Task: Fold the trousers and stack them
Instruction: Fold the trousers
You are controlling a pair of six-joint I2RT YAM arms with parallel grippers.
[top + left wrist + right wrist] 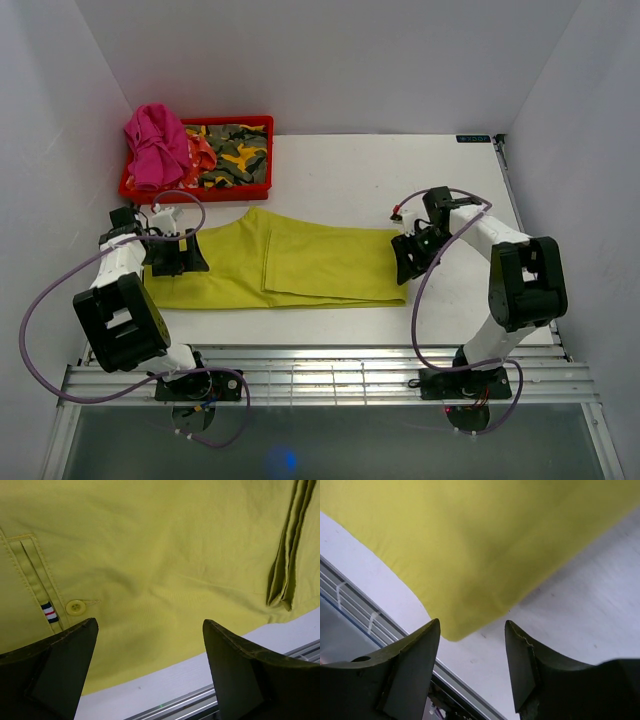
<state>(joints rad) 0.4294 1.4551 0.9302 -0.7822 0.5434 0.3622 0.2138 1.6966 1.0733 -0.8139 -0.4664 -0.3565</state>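
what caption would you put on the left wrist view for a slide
Left gripper, fingers spread wide, poised over the lime trousers beside a buttoned pocket

Left arm (120, 265) and right arm (492, 235) alike: white link casings, black joint housings, looping purple-grey cables (22, 335), and dark wedge-shaped end effector fingers (60, 670) with seamed edges.

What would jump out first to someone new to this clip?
The lime trousers lie folded lengthwise across the middle of the table, the left end effector over their waist end and the right end effector at their leg end, both open. At the far left corner sits a red bin holding a pink cloth and a camouflage cloth.
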